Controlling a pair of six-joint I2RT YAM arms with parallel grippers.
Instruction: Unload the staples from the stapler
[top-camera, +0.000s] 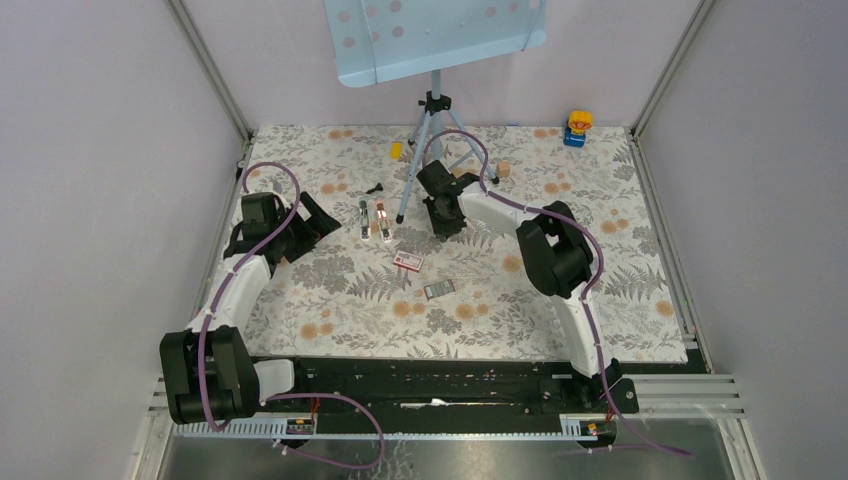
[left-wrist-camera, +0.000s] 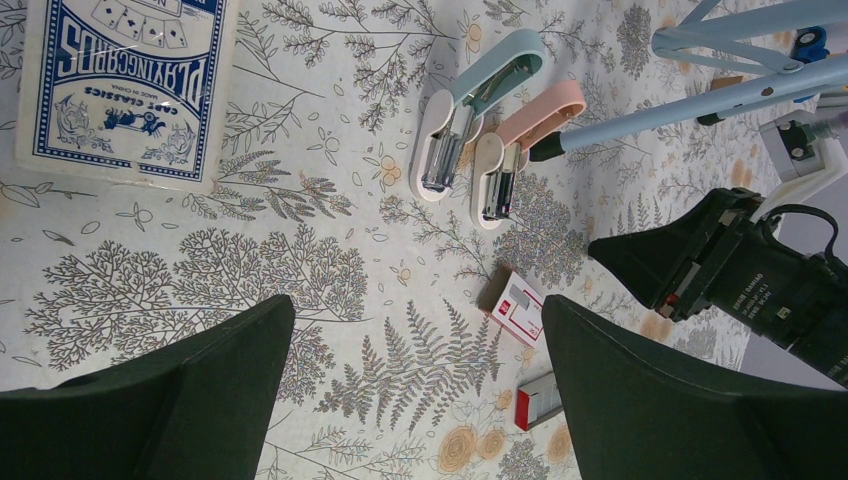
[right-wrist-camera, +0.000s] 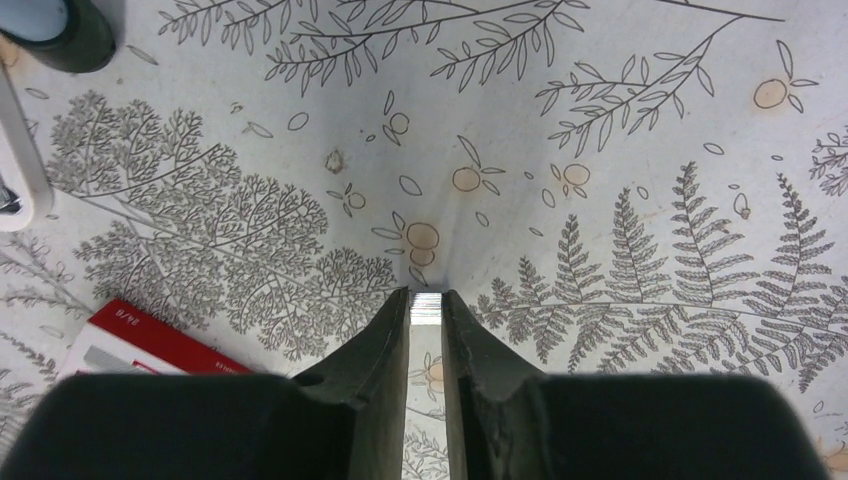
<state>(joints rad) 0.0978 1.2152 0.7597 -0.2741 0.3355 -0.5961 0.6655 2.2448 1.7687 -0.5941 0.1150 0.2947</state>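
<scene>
1. The blue stapler (left-wrist-camera: 470, 100) and pink stapler (left-wrist-camera: 520, 140) lie hinged open side by side in the upper middle of the left wrist view, magazines bared, probably to give access.
2. The right gripper (right-wrist-camera: 426, 300) is pressed nearly together, pinching what looks like a thin silvery strip of staples (right-wrist-camera: 426, 306) at lower centre.
3. The left gripper (left-wrist-camera: 417, 310) is spread wide and holds nothing.

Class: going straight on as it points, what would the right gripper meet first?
Probably the bare floral tablecloth just ahead of the right gripper, which pinches a silvery strip; depth unclear.
</scene>
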